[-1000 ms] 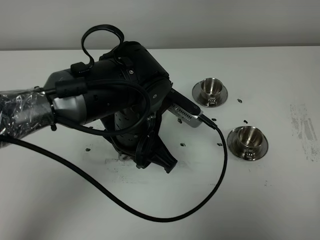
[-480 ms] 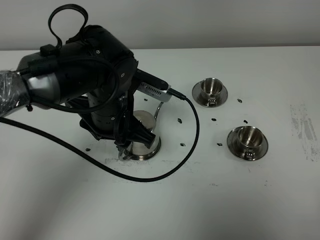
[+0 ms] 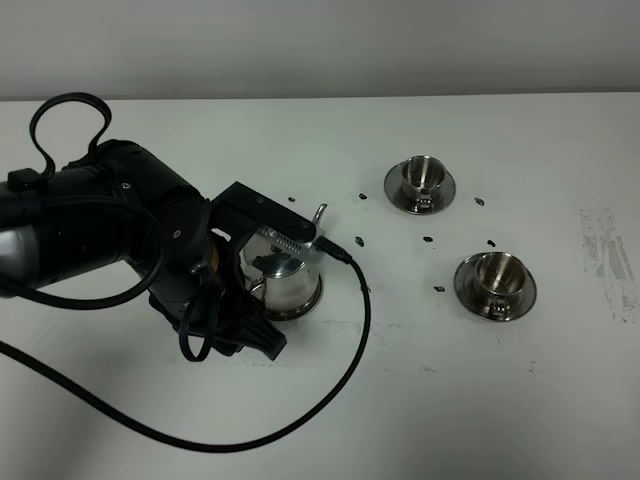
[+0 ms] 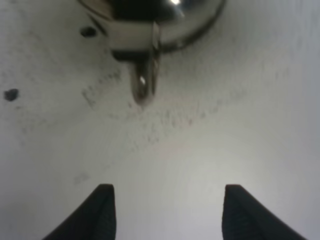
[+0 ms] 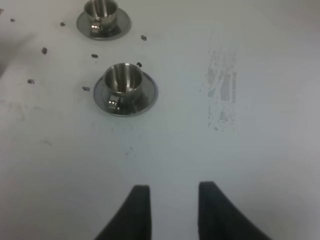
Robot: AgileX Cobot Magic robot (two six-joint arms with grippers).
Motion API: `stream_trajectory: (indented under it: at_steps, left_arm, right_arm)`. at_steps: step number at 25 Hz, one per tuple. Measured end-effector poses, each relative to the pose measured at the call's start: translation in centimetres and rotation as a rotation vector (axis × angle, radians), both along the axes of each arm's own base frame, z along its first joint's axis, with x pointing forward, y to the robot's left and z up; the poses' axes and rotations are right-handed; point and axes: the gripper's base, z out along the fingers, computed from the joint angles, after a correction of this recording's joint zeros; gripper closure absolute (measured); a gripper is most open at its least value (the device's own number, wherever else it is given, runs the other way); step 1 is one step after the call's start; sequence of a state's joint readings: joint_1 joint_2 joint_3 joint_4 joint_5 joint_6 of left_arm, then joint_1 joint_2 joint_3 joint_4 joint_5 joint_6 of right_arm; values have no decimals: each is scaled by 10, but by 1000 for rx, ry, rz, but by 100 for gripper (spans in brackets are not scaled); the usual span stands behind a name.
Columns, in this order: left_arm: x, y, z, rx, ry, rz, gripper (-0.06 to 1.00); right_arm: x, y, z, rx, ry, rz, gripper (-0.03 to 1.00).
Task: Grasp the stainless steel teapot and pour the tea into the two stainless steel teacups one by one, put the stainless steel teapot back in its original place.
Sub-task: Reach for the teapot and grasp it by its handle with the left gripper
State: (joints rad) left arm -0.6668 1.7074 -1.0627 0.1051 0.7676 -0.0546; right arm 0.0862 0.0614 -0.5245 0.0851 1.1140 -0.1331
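The stainless steel teapot (image 3: 287,278) stands upright left of the middle, its spout (image 3: 318,215) pointing away and right. The left wrist partly covers it. In the left wrist view its base and loop handle (image 4: 145,75) face my left gripper (image 4: 167,215), which is open, empty and a short way back from the handle. In the exterior view the left gripper (image 3: 255,340) sits at the teapot's front left. The two teacups on saucers stand at the right: the far one (image 3: 420,180) (image 5: 102,12) and the near one (image 3: 495,280) (image 5: 124,85). My right gripper (image 5: 172,210) is open and empty, well short of the cups. No tea shows. The coaster is hidden.
A black cable (image 3: 330,400) loops from the left wrist across the table in front of the teapot. Small black marks (image 3: 437,289) dot the table around the teapot and cups. A grey scuffed patch (image 3: 605,255) lies near the right edge.
The left arm has swung left and toward the front, uncovering the teapot. Its gripper now sits back from the teapot's handle. The cups have not moved.
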Motion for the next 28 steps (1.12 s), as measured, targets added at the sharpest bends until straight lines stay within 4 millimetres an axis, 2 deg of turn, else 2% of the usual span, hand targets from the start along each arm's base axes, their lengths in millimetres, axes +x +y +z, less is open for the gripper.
stream_trajectory:
  at_steps: [3, 13, 21, 28]
  left_arm:
    - [0, 4, -3, -13, 30, -33, 49]
    - [9, 18, -1, -19, 54, 65, 49]
    - [32, 6, -5, 30, 89, 88, 49]
    - [44, -1, -20, 64, 122, 90, 49]
  right_arm:
    - [0, 0, 0, 0, 0, 0, 74]
    - [0, 0, 0, -1, 0, -1, 74]
    - [0, 0, 0, -1, 0, -1, 74]
    - [0, 0, 0, 0, 0, 0, 74]
